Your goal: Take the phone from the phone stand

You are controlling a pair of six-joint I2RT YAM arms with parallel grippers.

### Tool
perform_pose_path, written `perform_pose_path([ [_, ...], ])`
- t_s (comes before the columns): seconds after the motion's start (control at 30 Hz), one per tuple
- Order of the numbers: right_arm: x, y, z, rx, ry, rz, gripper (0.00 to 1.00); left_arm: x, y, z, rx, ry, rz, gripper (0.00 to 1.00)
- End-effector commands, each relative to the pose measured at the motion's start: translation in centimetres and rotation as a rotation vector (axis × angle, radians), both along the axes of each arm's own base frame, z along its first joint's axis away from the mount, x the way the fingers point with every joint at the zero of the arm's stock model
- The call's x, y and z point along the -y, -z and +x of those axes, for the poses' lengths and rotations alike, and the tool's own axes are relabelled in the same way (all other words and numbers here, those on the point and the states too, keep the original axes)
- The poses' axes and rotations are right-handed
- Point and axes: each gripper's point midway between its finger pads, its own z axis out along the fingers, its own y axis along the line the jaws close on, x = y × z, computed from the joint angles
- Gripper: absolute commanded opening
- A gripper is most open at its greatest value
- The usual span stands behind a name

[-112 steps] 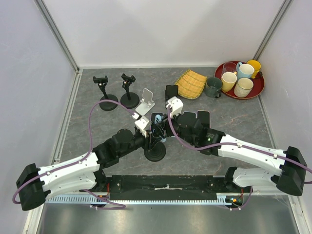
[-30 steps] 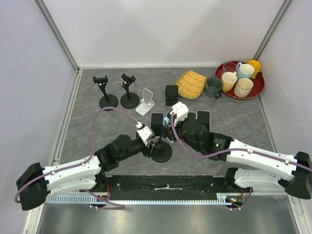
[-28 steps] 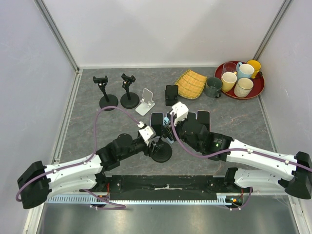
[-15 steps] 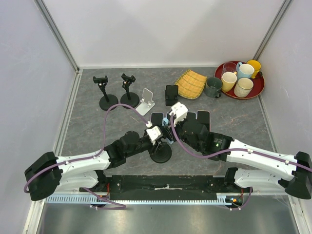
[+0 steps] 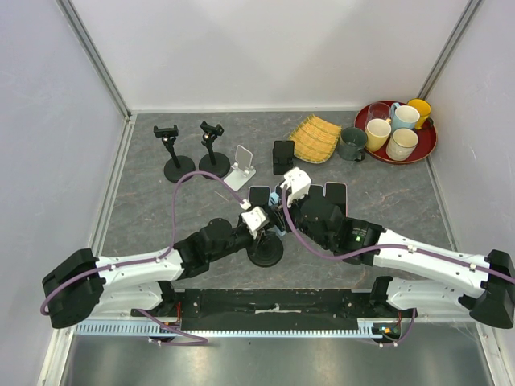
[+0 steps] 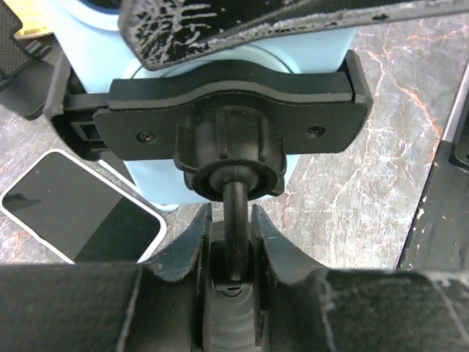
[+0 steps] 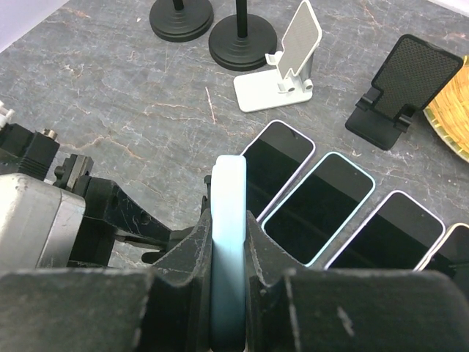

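so, left wrist cam first: the left gripper (image 6: 233, 220) is closed around the thin stem (image 6: 236, 198) of the phone stand (image 6: 234, 110). its fingers (image 6: 192, 242) touch the stem on both sides, just under the ball joint. the light blue phone (image 6: 88, 51) sits above these fingers, on the far side of the black clamp (image 6: 146, 110), and the clamp's two arms press it from left and right. another phone (image 6: 80, 209) lies flat on the table (image 6: 381, 183) below.

right wrist cam: the right gripper (image 7: 227, 227) is shut on the same blue phone, seen edge-on, w/ one finger on each flat face. its long axis seems to run straight away from the wrist, btw the fingers. beyond it a row of phones (image 7: 322, 198) lies flat. a white stand (image 7: 289, 66) and a black stand (image 7: 399, 88) are further back.

top cam: both arms meet near the table centre, above the stand's round base (image 5: 265, 252). the left arm (image 5: 137, 269) comes in low from the left; the right arm (image 5: 418, 251) reaches over from the right. the phone is mostly hidden here.

my judgement: the r gripper has the phone and the l one pins the stand, so r is the arm to pull. the pull should go out of the clamp, away from the stem, w/o twisting. the clamp arms may resist.
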Motion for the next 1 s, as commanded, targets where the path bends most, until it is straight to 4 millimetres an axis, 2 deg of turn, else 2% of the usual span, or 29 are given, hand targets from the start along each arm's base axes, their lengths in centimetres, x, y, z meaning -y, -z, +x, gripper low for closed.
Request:
perform_pose_path([
  [0.0,0.3,1.2,-1.4,-0.070,-0.021,-0.054,0.00,-3.2,-1.9,4.1,0.000,-0.327,-0.112,0.02],
  [0.07,0.7,1.6,-1.7,-0.097,-0.001,-0.075,0.00,-4.2,-1.5,4.6,-0.014,-0.394,-0.116,0.02],
  [0.2,1.5,1.9,-1.4,-0.112,0.086,-0.106,0.00,-4.8,-1.2,4.8,-0.029,-0.436,-0.124,0.02],
  [0.33,1.4,1.3,-1.3,-0.119,0.119,-0.098,0.00,-6.0,-0.5,5.4,-0.043,-0.516,-0.124,0.02],
  [0.4,1.6,1.6,-1.4,-0.136,0.137,-0.126,0.00,-6.4,-0.3,5.5,-0.053,-0.543,-0.130,0.02],
  [0.43,1.6,1.0,-1.2,-0.138,0.167,-0.110,0.00,-6.7,-0.2,5.7,-0.053,-0.565,-0.131,0.02],
  [0.53,2.5,1.3,-0.9,-0.150,0.242,-0.129,0.00,-6.8,-0.2,5.6,-0.065,-0.573,-0.144,0.02],
  [0.57,3.6,1.3,-0.4,-0.131,0.303,-0.143,0.00,-6.7,-0.1,5.6,-0.072,-0.573,-0.149,0.02],
  [0.67,5.0,0.7,0.6,-0.104,0.419,-0.122,0.00,-6.7,0.1,5.4,-0.086,-0.569,-0.158,0.02],
  [0.9,6.1,-0.4,2.0,-0.046,0.566,-0.059,0.00,-6.4,0.1,4.5,-0.124,-0.530,-0.195,0.02],
  [0.97,5.7,-0.9,2.4,-0.030,0.565,-0.020,0.00,-6.1,0.3,4.0,-0.134,-0.504,-0.193,0.02],
])
